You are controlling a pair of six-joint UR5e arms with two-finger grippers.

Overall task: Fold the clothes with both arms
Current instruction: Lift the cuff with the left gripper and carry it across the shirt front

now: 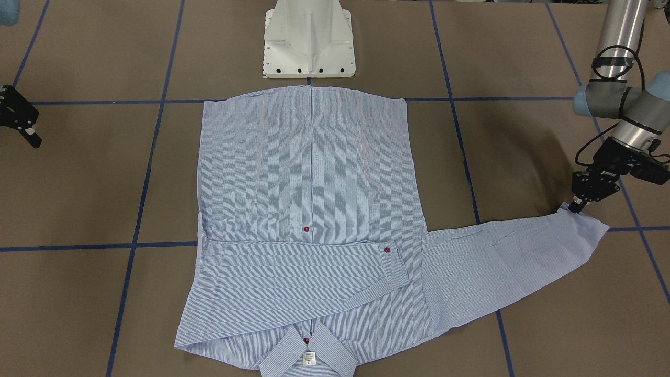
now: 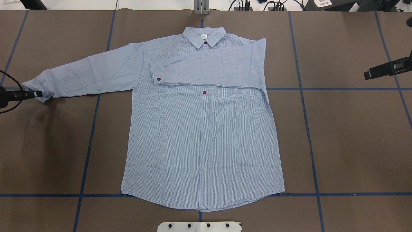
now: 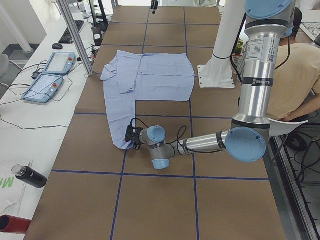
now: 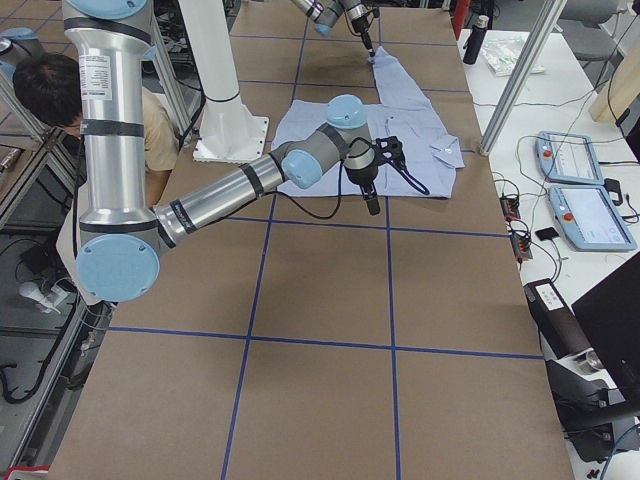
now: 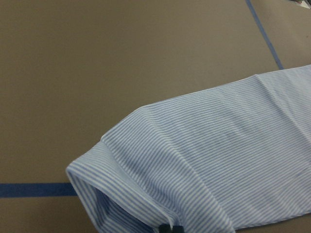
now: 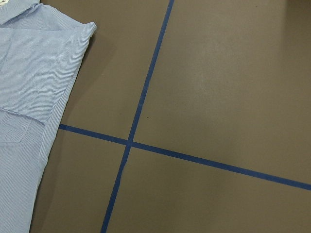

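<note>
The striped button-up shirt [image 2: 206, 138] lies flat, front up, in the middle of the brown counter [image 2: 347, 135]. In the overhead view its collar [image 2: 193, 34] sits at the top, with a small white label [image 2: 204, 36] in the neck, and its hem is at the bottom, near the white pedestal base [image 2: 199, 226].

One sleeve [image 2: 209, 66] is folded across the chest just below the collar. Its cuff [image 2: 157, 73], which carries a dark red button [image 2: 159, 79], rests left of the placket. A chest pocket [image 2: 236, 103] shows under that sleeve's lower edge.

The other sleeve [image 2: 87, 74] stretches straight out toward the left edge of the overhead view and lies on the counter. The left gripper [image 2: 38, 94] is at the end of that sleeve. Its fingers are drawn together on the edge of the open cuff [image 5: 112, 165], and in the front-facing view the cuff's corner peaks up to the fingertips.

The right gripper [image 2: 367, 75] hangs over bare counter at the right edge of the overhead view, well apart from the shirt and holding nothing. I cannot tell whether its fingers are spread or together.

Blue tape lines [image 6: 146, 92] divide the counter into squares.
</note>
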